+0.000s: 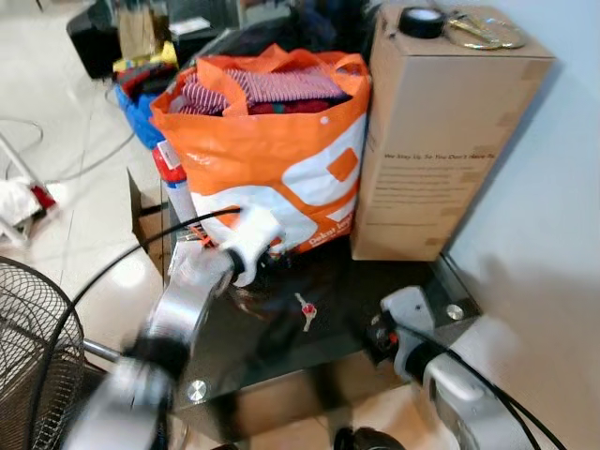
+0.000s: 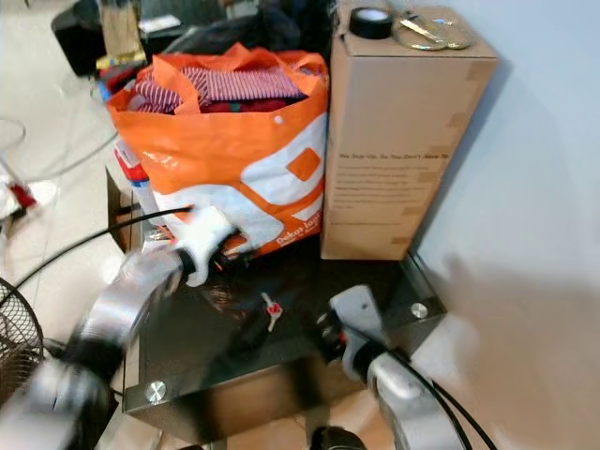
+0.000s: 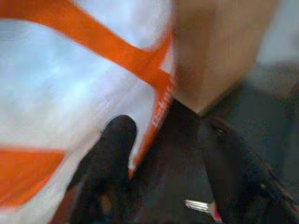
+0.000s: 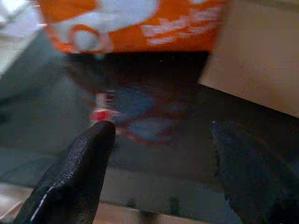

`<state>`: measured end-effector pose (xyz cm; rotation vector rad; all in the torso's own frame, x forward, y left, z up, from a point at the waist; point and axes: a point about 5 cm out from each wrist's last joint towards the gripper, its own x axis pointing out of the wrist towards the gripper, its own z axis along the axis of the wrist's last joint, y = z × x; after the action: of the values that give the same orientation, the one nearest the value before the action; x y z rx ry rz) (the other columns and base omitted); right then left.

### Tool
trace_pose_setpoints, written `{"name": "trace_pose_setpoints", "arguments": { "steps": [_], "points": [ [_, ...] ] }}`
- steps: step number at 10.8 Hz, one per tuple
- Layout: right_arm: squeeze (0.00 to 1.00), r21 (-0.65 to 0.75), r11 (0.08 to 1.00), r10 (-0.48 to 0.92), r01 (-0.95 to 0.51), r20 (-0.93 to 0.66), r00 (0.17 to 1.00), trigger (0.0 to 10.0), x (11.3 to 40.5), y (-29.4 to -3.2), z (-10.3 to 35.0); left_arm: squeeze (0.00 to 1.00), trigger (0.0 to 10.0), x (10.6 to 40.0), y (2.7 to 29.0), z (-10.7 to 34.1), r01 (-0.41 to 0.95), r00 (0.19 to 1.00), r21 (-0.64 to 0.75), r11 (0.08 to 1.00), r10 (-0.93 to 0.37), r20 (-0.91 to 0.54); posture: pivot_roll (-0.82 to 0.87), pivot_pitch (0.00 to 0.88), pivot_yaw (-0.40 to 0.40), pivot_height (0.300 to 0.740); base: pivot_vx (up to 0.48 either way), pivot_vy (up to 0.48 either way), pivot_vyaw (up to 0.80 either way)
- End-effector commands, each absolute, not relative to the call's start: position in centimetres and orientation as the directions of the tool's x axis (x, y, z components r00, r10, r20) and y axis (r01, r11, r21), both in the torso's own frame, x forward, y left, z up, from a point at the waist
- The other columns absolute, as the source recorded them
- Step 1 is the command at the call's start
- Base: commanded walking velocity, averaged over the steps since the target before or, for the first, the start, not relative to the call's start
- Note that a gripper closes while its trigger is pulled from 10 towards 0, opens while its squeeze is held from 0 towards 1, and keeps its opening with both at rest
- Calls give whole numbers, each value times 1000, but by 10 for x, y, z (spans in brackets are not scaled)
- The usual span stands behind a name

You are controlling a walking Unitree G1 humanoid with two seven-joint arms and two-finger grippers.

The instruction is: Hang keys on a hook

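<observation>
A small bunch of keys [image 1: 305, 312] with a red tag lies flat on the black glass table [image 1: 281, 361]. My left gripper [image 3: 166, 135] is open above the table beside the orange bag; the keys [image 3: 201, 206] lie below and a short way off from its fingers. Its white wrist [image 1: 248, 239] is close to the foot of the bag. My right gripper [image 4: 161, 133] is open too, low over the table's near right corner and pointing at the keys [image 4: 100, 110], some way short of them. Nothing is held in either one.
An orange and white bag [image 1: 272, 141] stuffed with clothes stands at the back of the table. Beside it is a tall cardboard box [image 1: 441, 141] with a roll of black tape [image 1: 421, 21] on top. A pale wall [image 1: 553, 187] runs along the right; a wire fan guard [image 1: 28, 347] stands at lower left.
</observation>
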<state>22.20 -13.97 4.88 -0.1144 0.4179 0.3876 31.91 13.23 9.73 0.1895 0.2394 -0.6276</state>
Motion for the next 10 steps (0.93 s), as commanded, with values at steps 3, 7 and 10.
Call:
{"name": "trace_pose_setpoints", "arguments": {
  "steps": [3,7,10],
  "points": [
    [0,-14,967,231,-255,-378,896,10000,245,-158,58,1000,10000,297,166,99,327,937,140,935,-302,-174,-60,0,-6,740,0,0,0],
    [0,42,962,269,-270,-320,908,10000,255,-150,63,1000,10000,259,188,88,156,974,119,981,-132,-187,-26,0,-26,740,0,0,0],
    [0,86,935,353,-344,-309,883,10000,271,-129,61,1000,10000,243,207,85,34,984,56,998,-24,-174,43,0,-63,740,0,-270,0]
  ]
}}
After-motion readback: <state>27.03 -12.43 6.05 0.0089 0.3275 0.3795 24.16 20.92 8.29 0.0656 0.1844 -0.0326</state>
